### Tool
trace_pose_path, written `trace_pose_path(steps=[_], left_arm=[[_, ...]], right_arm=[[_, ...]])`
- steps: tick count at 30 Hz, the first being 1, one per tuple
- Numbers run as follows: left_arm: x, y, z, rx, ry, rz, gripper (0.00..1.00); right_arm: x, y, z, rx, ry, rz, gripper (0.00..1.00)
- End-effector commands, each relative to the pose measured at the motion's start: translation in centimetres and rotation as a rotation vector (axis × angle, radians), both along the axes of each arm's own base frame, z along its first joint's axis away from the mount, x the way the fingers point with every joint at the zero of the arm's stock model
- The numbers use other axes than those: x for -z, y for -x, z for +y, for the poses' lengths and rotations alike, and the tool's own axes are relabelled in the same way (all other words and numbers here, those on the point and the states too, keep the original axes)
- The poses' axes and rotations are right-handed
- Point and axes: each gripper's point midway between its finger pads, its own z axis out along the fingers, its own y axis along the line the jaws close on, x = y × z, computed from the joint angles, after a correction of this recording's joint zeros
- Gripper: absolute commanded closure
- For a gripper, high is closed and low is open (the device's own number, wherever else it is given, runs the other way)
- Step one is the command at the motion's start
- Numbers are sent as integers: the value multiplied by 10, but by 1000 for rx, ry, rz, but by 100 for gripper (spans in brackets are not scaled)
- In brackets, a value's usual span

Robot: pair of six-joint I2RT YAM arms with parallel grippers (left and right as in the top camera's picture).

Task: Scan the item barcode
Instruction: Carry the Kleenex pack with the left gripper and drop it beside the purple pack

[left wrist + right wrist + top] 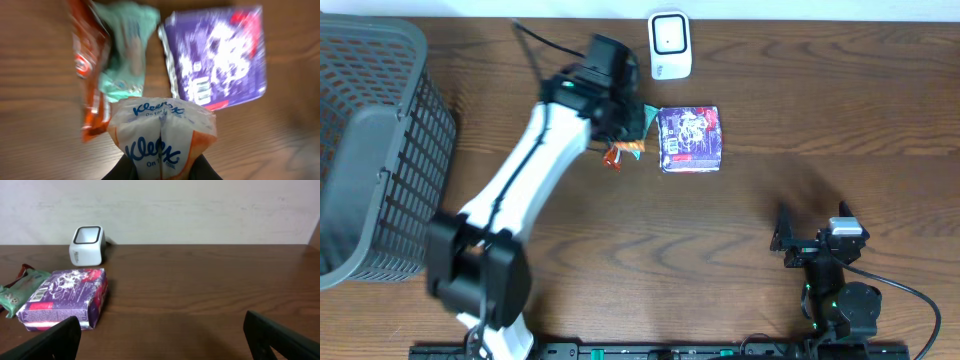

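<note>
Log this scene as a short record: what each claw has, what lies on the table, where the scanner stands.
left claw: shut on Kleenex pack, close to the packets
right claw: open, empty, near the table's front edge
on table: purple package, green packet, orange packet
scanner: white, behind the purple package, apart from it
basket: grey, far left

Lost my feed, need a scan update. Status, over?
Left hand shut on Kleenex pack. Right hand open, empty. Pack not yet at scanner; path looks open.
</note>
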Motion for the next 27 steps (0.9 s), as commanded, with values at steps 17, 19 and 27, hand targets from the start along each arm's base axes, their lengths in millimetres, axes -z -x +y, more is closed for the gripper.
trace_pose_path(steps=[17, 19, 27], left_arm=[[32, 9, -17, 63, -51, 54, 43], [17, 7, -16, 57, -37, 23, 36], [-60, 9, 19, -17, -7, -126, 21]], right_arm=[[0, 0, -3, 11, -7, -1, 1], [0, 0, -3, 11, -7, -1, 1], [0, 0, -3, 11, -7, -1, 1]])
